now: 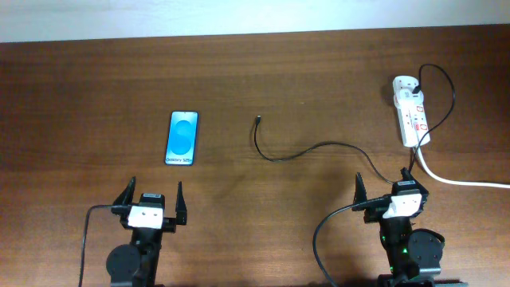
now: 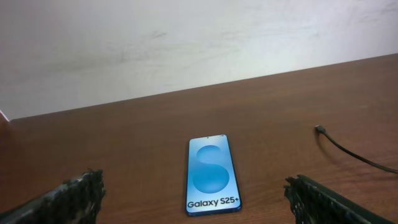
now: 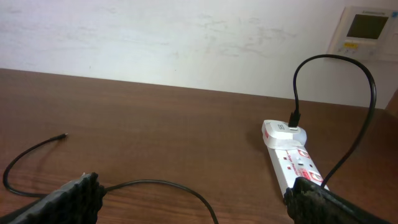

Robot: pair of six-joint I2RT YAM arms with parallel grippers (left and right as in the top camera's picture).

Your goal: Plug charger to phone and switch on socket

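The phone (image 1: 182,138) lies flat on the wooden table, blue screen lit, dark text at its near end; it also shows in the left wrist view (image 2: 211,175). The charger cable (image 1: 319,148) runs from the socket across the table to its plug tip (image 1: 258,119), right of the phone; the tip shows in the left wrist view (image 2: 319,129) and the right wrist view (image 3: 62,135). The socket (image 1: 412,115), a white power strip with red switches, lies at the far right, also in the right wrist view (image 3: 291,160). My left gripper (image 1: 151,197) is open near the phone's near end. My right gripper (image 1: 385,186) is open over the cable.
A thick white cord (image 1: 462,182) leads from the socket off the right edge. The table's far edge meets a white wall (image 2: 155,43). A wall control panel (image 3: 365,28) is at upper right in the right wrist view.
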